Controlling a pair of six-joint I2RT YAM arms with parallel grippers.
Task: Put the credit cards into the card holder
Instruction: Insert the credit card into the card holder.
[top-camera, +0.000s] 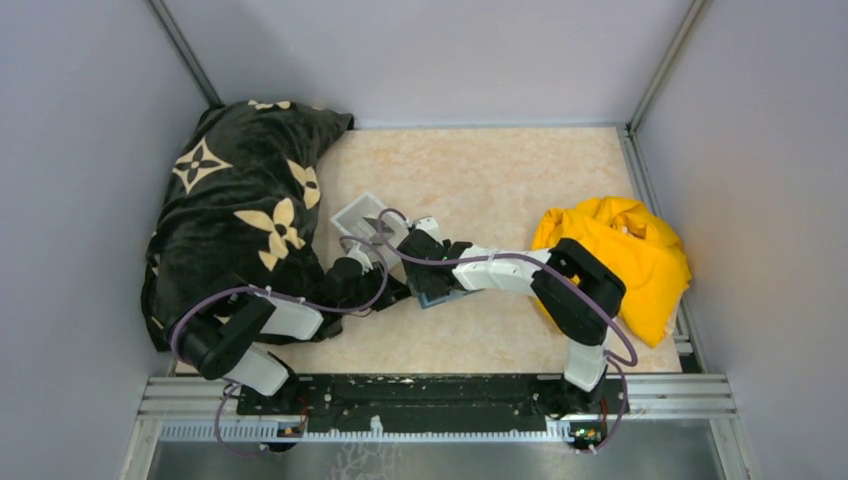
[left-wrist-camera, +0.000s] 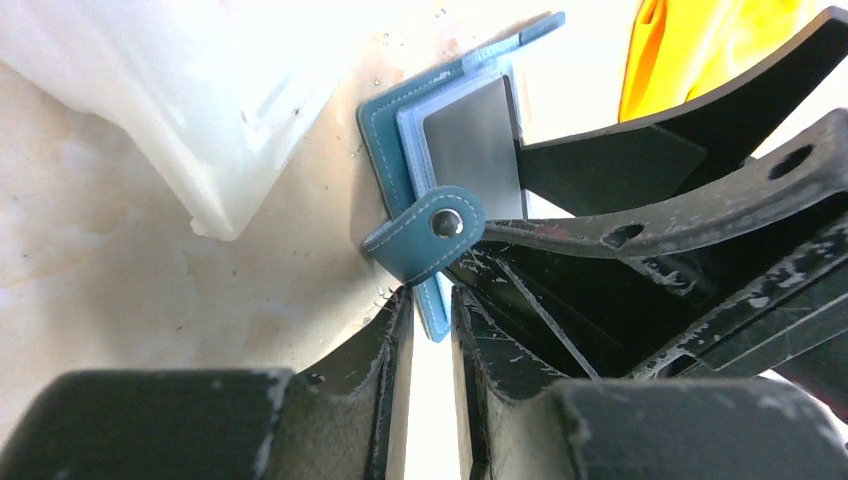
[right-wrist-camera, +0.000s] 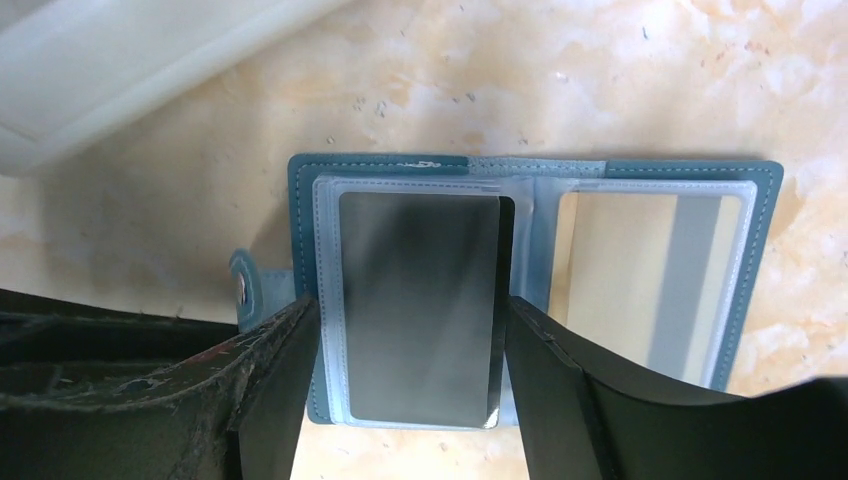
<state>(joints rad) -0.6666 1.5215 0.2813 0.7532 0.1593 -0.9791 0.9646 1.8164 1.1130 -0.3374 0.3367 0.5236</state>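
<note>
Card holder (right-wrist-camera: 660, 167) lies open like a book on the table (top-camera: 500, 180), near the middle, where my two grippers meet just beside the clear plastic tray (top-camera: 360, 213).

From overhead I see little of it, since both my wrists cover it. That view shows the black flower-patterned blanket (top-camera: 240, 200) heaped on the left and the yellow cloth (top-camera: 630, 255) bunched on the right, both well apart from the holder.

My right wrist camera shows the inside. A grey card (right-wrist-camera: 420, 300) sits in the left clear pocket and a yellow-tan card (right-wrist-camera: 610, 280) with a grey stripe sits in the right one. My right gripper (right-wrist-camera: 412, 310) is spread wide, one finger on each long side of the grey card. A sliver of sleeve shows between the card and the finger (right-wrist-camera: 275, 390) on the camera's left. At the other finger I cannot tell whether it touches.

My left wrist camera shows what the right one barely catches: the snap tab (left-wrist-camera: 430, 235) curling off the teal cover. My left gripper (left-wrist-camera: 432, 320) is drawn narrow, with the cover's edge showing through the gap between its fingertips just below that tab.
</note>
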